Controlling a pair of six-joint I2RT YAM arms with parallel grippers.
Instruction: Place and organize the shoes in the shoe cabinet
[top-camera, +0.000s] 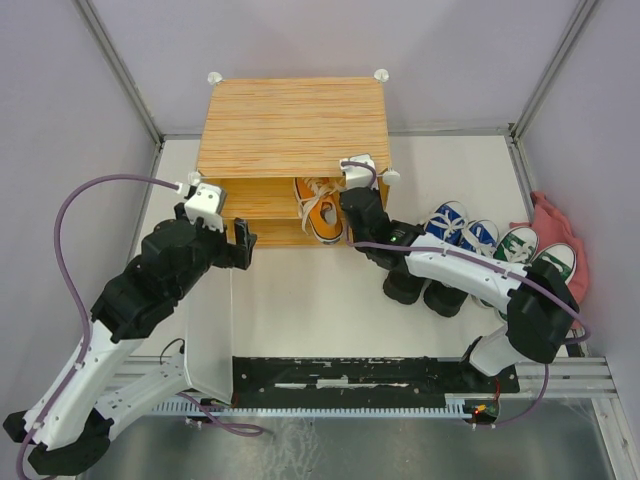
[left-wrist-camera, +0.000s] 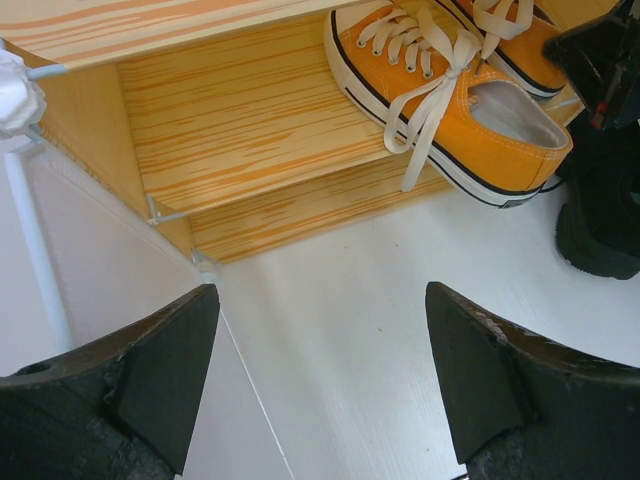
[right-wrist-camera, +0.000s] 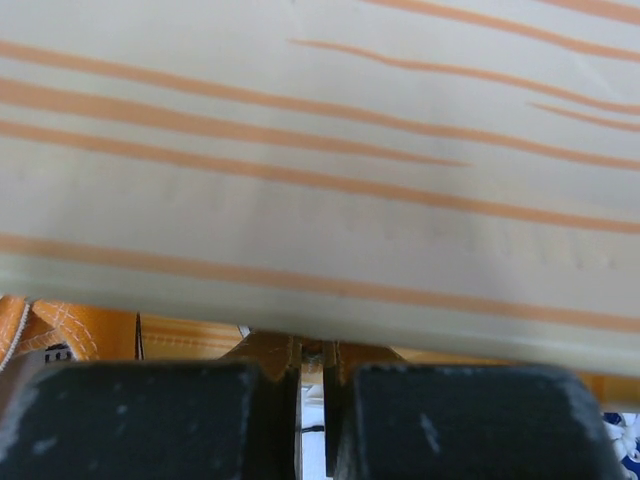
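I have the boxy shoe cabinet with the light wood-grain top (top-camera: 290, 120) standing at the middle of the table's (top-camera: 320, 310) far edge, its white translucent door (top-camera: 210, 330) swung out toward the near edge. The orange canvas sneakers with white laces (top-camera: 320, 208) lie on the inner shelf at its right end, heels sticking out past the front. My right gripper (top-camera: 348, 198) sits just beside them at the cabinet's front right corner, jaws clenched with nothing visible between them. My left gripper (top-camera: 218, 232) hovers at the front left corner, jaws spread wide and empty. The black ankle boots (top-camera: 420, 285), blue sneakers (top-camera: 460, 228) and green sneakers (top-camera: 530, 250) stand toward the table's right edge.
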